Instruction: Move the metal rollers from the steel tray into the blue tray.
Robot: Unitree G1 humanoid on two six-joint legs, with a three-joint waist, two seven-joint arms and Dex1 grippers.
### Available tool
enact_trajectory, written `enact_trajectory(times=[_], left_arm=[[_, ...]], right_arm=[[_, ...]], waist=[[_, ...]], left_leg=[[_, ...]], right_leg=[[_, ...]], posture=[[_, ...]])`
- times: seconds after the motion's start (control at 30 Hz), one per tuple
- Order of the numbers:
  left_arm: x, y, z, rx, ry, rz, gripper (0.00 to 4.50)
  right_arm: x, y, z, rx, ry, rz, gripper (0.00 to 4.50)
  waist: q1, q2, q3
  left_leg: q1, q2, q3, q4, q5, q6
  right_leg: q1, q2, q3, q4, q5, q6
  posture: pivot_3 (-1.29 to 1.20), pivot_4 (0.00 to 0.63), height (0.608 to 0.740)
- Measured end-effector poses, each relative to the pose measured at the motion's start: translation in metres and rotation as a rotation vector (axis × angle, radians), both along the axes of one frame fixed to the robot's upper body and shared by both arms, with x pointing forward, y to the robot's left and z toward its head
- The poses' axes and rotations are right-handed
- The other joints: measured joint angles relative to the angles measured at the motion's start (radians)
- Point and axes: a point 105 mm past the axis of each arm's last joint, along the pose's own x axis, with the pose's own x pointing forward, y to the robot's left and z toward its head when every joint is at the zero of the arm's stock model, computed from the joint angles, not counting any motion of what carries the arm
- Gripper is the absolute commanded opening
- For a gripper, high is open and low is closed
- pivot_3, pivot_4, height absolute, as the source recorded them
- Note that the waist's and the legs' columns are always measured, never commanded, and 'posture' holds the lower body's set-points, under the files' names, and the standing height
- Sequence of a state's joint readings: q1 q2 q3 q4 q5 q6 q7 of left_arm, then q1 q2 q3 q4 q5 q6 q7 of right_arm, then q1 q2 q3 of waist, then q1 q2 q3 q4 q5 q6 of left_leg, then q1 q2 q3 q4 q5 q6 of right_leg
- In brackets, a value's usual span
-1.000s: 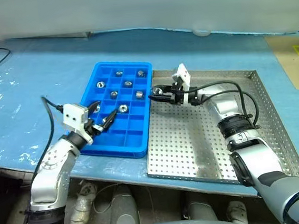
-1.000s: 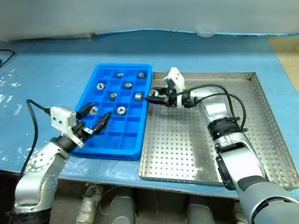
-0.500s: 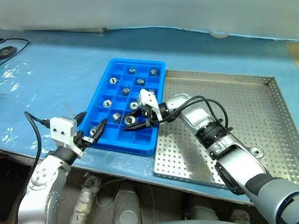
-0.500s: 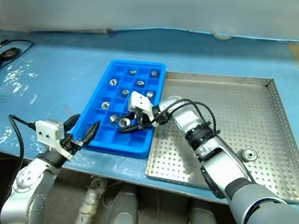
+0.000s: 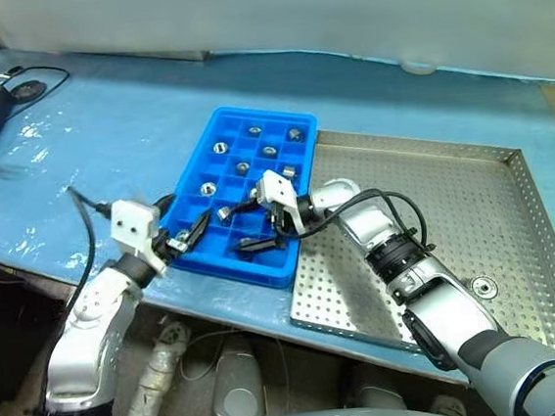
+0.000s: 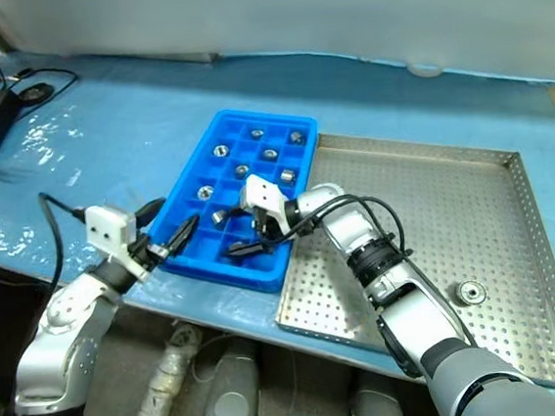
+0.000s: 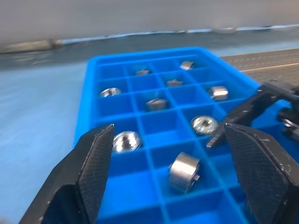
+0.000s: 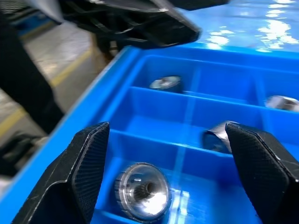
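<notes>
Left eye view shows the steel tray (image 5: pixel 426 213) keeping one roller (image 5: pixel 482 289), while the blue tray (image 5: pixel 189 182) holds the other metal rollers (image 5: pixel 207 188). Right gripper (image 5: pixel 257 224) and left gripper (image 5: pixel 188 234) hover there, jaws wide, empty. Both sit close together; reaching carelessly could make them collide.

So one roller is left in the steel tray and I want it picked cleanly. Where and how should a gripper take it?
The last roller lies flat on the steel tray, hole up. Probably best come from straight above and pinch its outer round wall, a finger on each side.
</notes>
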State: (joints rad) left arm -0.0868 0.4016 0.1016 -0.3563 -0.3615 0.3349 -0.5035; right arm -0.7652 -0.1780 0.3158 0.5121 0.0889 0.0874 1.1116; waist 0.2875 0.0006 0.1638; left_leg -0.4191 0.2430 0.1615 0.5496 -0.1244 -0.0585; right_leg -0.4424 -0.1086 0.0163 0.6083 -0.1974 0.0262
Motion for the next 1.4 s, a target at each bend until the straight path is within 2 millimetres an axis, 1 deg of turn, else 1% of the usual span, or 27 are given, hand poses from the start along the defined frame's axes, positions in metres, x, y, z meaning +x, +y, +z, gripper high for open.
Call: enact_trajectory(times=[0.1, 0.17, 0.23, 0.27, 0.4, 0.5, 0.53, 0.63, 0.8, 0.9, 1.0, 1.1, 1.17, 1.27, 1.33, 1.4], left_arm=[[0.013, -0.015, 0.003, 0.006, -0.001, -0.084, 3.99], [0.022, -0.028, 0.006, -0.003, -0.006, -0.145, 3.99], [0.028, -0.047, 0.009, -0.013, -0.013, -0.234, 3.99], [0.03, -0.054, 0.009, -0.014, -0.014, -0.265, 3.99], [0.039, -0.077, -0.003, -0.023, 0.017, -0.367, 3.99], [0.043, -0.098, -0.006, -0.043, 0.026, -0.445, 3.99], [0.044, -0.103, -0.005, -0.05, 0.021, -0.465, 3.99], [0.045, -0.124, -0.001, -0.059, 0.009, -0.558, 3.99], [0.046, -0.14, -0.009, -0.058, 0.027, -0.636, 3.99], [0.045, -0.148, -0.01, -0.052, 0.025, -0.68, 3.99], [0.043, -0.155, -0.011, -0.043, 0.023, -0.719, 3.99], [0.044, -0.158, -0.012, -0.04, 0.025, -0.737, 3.99], [0.043, -0.161, -0.012, -0.038, 0.021, -0.75, 3.99], [0.043, -0.163, -0.012, -0.027, 0.016, -0.761, 3.99], [0.043, -0.163, -0.013, -0.023, 0.016, -0.763, 3.99], [0.043, -0.163, -0.013, -0.02, 0.019, -0.767, 3.99]], right_arm=[[0.012, -0.023, 0.01, 0.091, 0.023, -0.135, 3.97], [0.016, -0.042, 0.019, 0.132, 0.024, -0.208, 3.97], [0.018, -0.07, 0.024, 0.14, 0.009, -0.287, 3.97], [0.018, -0.083, 0.026, 0.139, 0.008, -0.325, 3.97], [0.01, -0.131, 0.027, 0.133, 0.012, -0.484, 3.97], [0.002, -0.157, 0.029, 0.109, 0.005, -0.581, 3.97], [-0.001, -0.161, 0.03, 0.105, 0.002, -0.596, 3.97], [-0.018, -0.176, 0.032, 0.099, 0.004, -0.663, 3.97], [-0.038, -0.204, 0.031, 0.065, 0.024, -0.795, 3.97], [-0.052, -0.217, 0.021, 0.033, 0.074, -0.851, 3.97], [-0.07, -0.231, 0.001, -0.056, 0.15, -0.909, 3.97], [-0.082, -0.239, -0.015, -0.084, 0.224, -0.955, 3.97], [-0.09, -0.24, -0.021, -0.1, 0.254, -0.962, 3.97], [-0.097, -0.245, -0.031, -0.143, 0.276, -0.99, 3.39], [-0.096, -0.249, -0.032, -0.159, 0.266, -1.012, 2.73], [-0.093, -0.248, -0.029, -0.153, 0.252, -1.014, 2.04]], waist=[[-0.015, 0.0, 0.0], [-0.033, 0.0, 0.0], [-0.053, 0.0, 0.0], [-0.07, -0.001, 0.0], [-0.137, -0.001, 0.0], [-0.184, -0.001, 0.0], [-0.198, -0.001, 0.0], [-0.22, -0.001, 0.0], [-0.251, -0.001, -0.001], [-0.259, -0.001, -0.001], [-0.266, -0.001, -0.001], [-0.275, -0.001, -0.001], [-0.281, -0.001, -0.001], [-0.29, -0.001, -0.001], [-0.297, -0.001, -0.001], [-0.302, -0.002, -0.001]], left_leg=[[0.001, -0.001, 0.0, 0.001, 0.0, 0.0], [0.001, -0.001, 0.0, 0.002, 0.001, 0.0], [-0.001, -0.001, 0.0, 0.004, 0.002, -0.002], [-0.001, -0.002, 0.0, 0.004, 0.002, -0.003], [0.0, -0.002, 0.001, 0.003, 0.003, -0.003], [0.001, -0.001, 0.002, 0.003, 0.003, -0.003], [0.002, -0.002, 0.004, 0.003, 0.002, -0.003], [0.005, -0.002, 0.006, 0.003, 0.0, 0.001], [0.008, -0.002, 0.012, 0.005, -0.002, 0.004], [0.008, -0.002, 0.013, 0.005, -0.003, 0.005], [0.007, -0.002, 0.013, 0.005, -0.003, 0.006], [0.007, -0.002, 0.014, 0.006, -0.004, 0.007], [0.007, -0.002, 0.014, 0.006, -0.004, 0.007], [0.007, -0.002, 0.014, 0.007, -0.004, 0.008], [0.006, -0.003, 0.014, 0.008, -0.005, 0.008], [0.006, -0.003, 0.014, 0.009, -0.005, 0.008]], right_leg=[[0.001, 0.0, 0.001, 0.001, 0.0, 0.0], [0.001, 0.0, 0.001, 0.001, 0.001, 0.0], [0.001, 0.0, 0.001, 0.0, 0.001, 0.001], [0.001, 0.0, 0.002, 0.0, 0.001, 0.001], [0.001, 0.001, 0.002, -0.001, 0.001, 0.001], [0.0, 0.001, 0.003, -0.001, 0.001, 0.001], [0.0, 0.001, 0.004, -0.001, 0.001, 0.001], [0.002, 0.001, 0.008, -0.001, 0.001, 0.002], [0.003, 0.0, 0.012, -0.002, 0.001, 0.003], [0.002, 0.0, 0.013, -0.003, 0.001, 0.003], [0.003, 0.0, 0.013, -0.004, 0.0, 0.004], [0.002, -0.001, 0.013, -0.005, -0.001, 0.006], [0.002, -0.001, 0.013, -0.005, -0.003, 0.01], [0.002, -0.001, 0.013, -0.005, -0.004, 0.011], [0.002, -0.001, 0.013, -0.005, -0.004, 0.011], [0.002, -0.001, 0.013, -0.005, -0.004, 0.011]], posture=[[0.21, 0.15, 0.74], [0.15, 0.15, 0.74], [0.08, 0.15, 0.74], [0.05, 0.15, 0.74], [-0.07, 0.15, 0.74], [-0.17, 0.15, 0.74], [-0.19, 0.15, 0.74], [-0.26, 0.15, 0.74], [-0.33, 0.15, 0.74], [-0.38, 0.15, 0.74], [-0.4, 0.15, 0.74], [-0.42, 0.15, 0.74], [-0.42, 0.15, 0.74], [-0.42, 0.15, 0.74], [-0.42, 0.15, 0.74], [-0.41, 0.15, 0.74]])
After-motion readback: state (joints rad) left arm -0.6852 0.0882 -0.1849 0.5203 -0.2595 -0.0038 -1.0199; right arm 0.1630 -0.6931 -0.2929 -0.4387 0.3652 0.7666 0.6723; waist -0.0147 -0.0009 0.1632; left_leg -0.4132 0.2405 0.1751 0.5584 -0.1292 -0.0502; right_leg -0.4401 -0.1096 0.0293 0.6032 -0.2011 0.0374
